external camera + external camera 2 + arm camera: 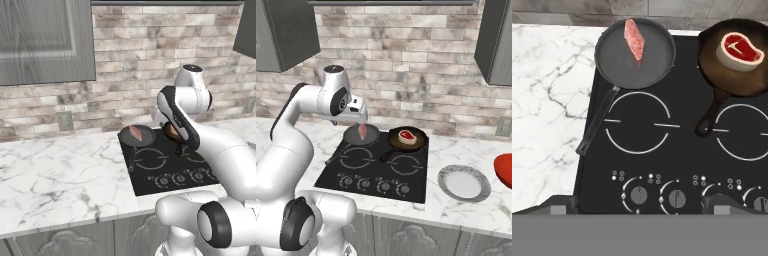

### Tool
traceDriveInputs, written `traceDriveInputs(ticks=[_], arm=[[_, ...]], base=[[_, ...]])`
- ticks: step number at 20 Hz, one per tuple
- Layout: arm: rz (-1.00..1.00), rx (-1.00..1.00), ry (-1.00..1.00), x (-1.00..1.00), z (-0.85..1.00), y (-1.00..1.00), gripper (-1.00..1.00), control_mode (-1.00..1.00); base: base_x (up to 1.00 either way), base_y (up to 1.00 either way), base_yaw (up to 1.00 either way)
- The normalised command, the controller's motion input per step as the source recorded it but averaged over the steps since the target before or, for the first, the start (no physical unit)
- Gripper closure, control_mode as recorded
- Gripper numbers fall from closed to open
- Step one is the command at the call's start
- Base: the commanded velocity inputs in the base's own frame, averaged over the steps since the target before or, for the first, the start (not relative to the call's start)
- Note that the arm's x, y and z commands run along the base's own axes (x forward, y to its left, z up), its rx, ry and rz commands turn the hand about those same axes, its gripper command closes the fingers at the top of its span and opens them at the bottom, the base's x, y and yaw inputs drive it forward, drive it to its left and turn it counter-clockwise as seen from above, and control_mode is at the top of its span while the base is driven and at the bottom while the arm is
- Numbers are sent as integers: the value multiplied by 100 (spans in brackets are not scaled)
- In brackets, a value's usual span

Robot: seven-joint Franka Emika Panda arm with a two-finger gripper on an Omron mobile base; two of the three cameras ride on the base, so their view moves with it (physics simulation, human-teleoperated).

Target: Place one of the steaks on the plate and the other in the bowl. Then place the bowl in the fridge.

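Going left to right across the stove (677,150) in the hand view, the pink slab steak (634,39) is lying in the grey pan (619,60) at about 12 o'clock, tilted up on one long edge, it seems, rather than resting flat. The rounder steak (740,49) with its pale fat rim is sitting flat in the dark brown pan (722,80) at about 2 o'clock. In the right base view, the grey plate (464,183) is waiting on the counter (446,210) at 4 o'clock from the stove, with the red bowl (504,171) just beyond it at the right edge.

Both steaks are likely light, soft and somewhat slick, so they are apt to sag or slip. The slab is probably best pinched across its thin faces near the middle; the round one is asking for a grip across its width at the firmer fat rim.

The gripper (362,118) is hovering above the grey pan, well apart from the meat. Its fingers (562,204) are standing spread about as wide as they go, and they are holding and touching nothing.
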Motion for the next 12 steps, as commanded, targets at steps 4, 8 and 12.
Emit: traceDriveInputs(ticks=[4, 8, 12], arm=[[4, 0, 0, 19, -25, 3, -100, -100], [4, -1, 0, 14, -21, 11, -100, -100], [3, -1, 0, 10, -17, 10, -100, -100]], base=[[0, 0, 0], [0, 0, 0], [0, 0, 0]])
